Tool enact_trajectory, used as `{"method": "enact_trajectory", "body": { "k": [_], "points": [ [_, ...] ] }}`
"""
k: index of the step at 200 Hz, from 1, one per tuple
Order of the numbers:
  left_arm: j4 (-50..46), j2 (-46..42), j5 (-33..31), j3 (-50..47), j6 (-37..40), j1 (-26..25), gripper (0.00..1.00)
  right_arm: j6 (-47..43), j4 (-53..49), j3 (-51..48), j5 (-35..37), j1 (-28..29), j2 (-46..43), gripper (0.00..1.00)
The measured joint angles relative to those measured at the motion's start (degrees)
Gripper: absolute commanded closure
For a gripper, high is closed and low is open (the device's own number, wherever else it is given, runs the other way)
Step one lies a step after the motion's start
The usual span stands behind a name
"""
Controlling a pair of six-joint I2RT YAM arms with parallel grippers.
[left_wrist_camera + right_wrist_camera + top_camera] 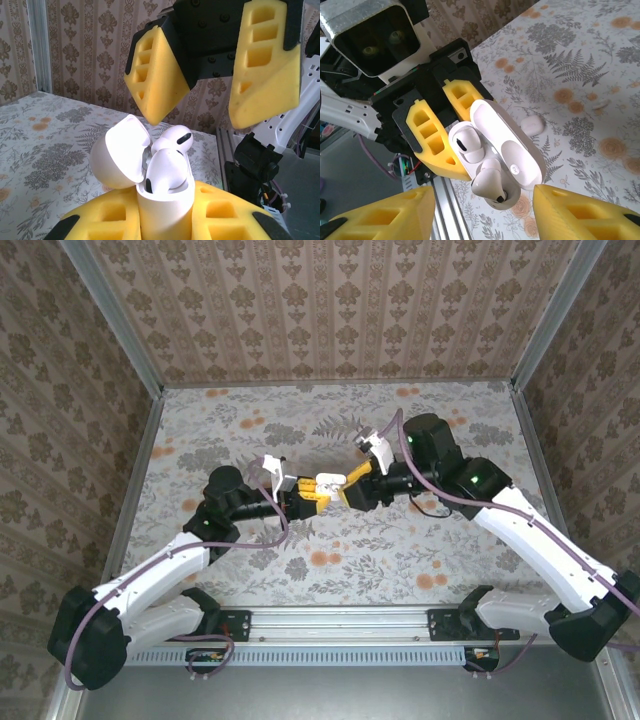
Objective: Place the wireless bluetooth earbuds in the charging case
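My left gripper (pixel 165 222) is shut on the white charging case (pixel 165 210), which it holds upright above the table with the lid (pixel 122 157) swung open. Both white earbuds stand in the case. One earbud (pixel 167 172) (pixel 467 142) sits low in its slot. The other earbud (pixel 175 140) (pixel 492 187) stands higher and tilted. Just above them my right gripper (pixel 197 121) (pixel 485 215) hangs open, its yellow fingers (pixel 157 75) spread to either side and touching nothing. From above, the two grippers (pixel 305 490) (pixel 345 485) meet at mid-table.
A small white rounded object (pixel 532 125) and a smaller white bit (pixel 597 104) lie on the floral tablecloth (pixel 580 65) beyond the case. Patterned walls (pixel 330 310) close in three sides of the table. An aluminium rail (pixel 340 620) runs along the near edge.
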Motion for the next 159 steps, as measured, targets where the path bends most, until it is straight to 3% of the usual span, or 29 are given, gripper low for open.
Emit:
{"method": "enact_trajectory", "body": {
  "k": [28,96,159],
  "points": [
    [0.0,0.0,-0.4,0.0,0.0,0.0,0.93,3.0,0.5,0.0,4.0,0.0,-1.6,0.53],
    [0.4,0.0,-1.4,0.0,0.0,0.0,0.93,5.5,0.8,0.1,12.5,5.9,-1.6,0.50],
    [0.3,0.0,-1.8,0.0,0.0,0.0,0.93,5.5,0.3,0.5,17.4,6.2,0.7,0.62]
  ]
}}
